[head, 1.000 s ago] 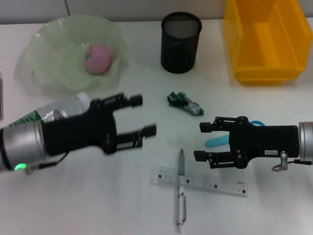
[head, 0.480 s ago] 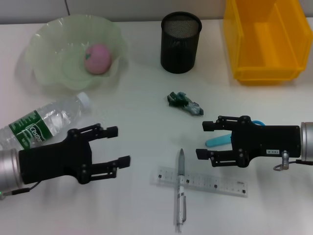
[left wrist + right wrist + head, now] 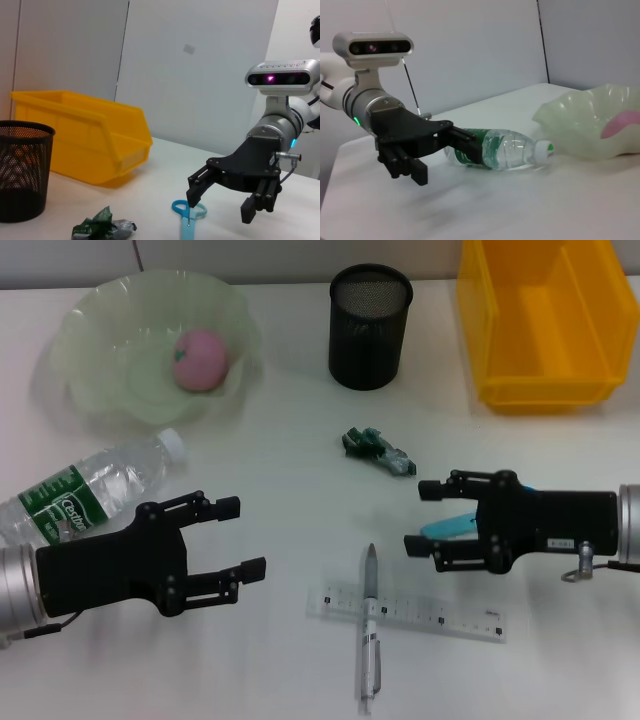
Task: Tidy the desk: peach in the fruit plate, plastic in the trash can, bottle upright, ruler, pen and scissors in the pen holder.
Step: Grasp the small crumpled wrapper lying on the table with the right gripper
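Right hand edged up over blue-handled scissors, spread empty, left hand likewise, clear ribbed bottle lying flat.

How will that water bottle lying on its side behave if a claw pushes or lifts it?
The bottle lies on its side and looks round, so a push would probably roll it. Its thin clear plastic looks dented, so it may crumple under a squeeze. It appears mostly empty, so it is likely light.
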Available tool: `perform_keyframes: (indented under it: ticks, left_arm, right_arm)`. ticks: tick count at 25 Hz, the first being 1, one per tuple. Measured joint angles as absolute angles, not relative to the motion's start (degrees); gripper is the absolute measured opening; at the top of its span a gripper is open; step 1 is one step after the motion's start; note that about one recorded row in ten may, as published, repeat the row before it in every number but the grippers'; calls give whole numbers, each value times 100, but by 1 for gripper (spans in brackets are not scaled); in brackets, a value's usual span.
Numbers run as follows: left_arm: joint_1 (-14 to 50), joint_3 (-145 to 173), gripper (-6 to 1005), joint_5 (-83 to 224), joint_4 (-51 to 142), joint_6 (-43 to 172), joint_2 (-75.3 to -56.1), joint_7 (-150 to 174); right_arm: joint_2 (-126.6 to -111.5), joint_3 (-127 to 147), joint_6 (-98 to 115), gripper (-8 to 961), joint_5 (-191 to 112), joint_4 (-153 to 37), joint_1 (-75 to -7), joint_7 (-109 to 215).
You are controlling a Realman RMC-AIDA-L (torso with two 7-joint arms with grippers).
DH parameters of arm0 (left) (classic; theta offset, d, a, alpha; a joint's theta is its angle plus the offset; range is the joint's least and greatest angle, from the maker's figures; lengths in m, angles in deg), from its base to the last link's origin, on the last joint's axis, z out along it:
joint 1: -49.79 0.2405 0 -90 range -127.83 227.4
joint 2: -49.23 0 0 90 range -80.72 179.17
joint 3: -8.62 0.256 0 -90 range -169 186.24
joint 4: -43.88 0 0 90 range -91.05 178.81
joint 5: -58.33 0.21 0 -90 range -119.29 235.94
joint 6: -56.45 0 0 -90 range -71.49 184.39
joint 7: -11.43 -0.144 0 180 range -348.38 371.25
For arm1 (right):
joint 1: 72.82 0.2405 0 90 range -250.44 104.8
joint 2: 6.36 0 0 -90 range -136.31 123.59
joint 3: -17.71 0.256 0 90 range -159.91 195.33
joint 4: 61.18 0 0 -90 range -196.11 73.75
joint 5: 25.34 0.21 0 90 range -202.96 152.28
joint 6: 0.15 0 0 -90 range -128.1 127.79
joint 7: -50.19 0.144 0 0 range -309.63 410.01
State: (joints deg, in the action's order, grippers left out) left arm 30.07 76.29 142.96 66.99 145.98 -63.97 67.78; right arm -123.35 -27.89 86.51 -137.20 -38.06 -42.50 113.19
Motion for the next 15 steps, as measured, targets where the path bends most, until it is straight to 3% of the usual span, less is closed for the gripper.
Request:
perform_keyframes:
  ticks: [8,15]
  left_arm:
    - [2984,7629,800,14297,6669,14569,-6444,6619]
    - [2975,7629,800,14297,6664,14496,-6510,6557]
  right_arm:
    - [-12416,-2820,8716,777,-13742,-2722,-4259,12755]
    - [-12402,-2883,9088,777,-14323,-1489,-3934,14519]
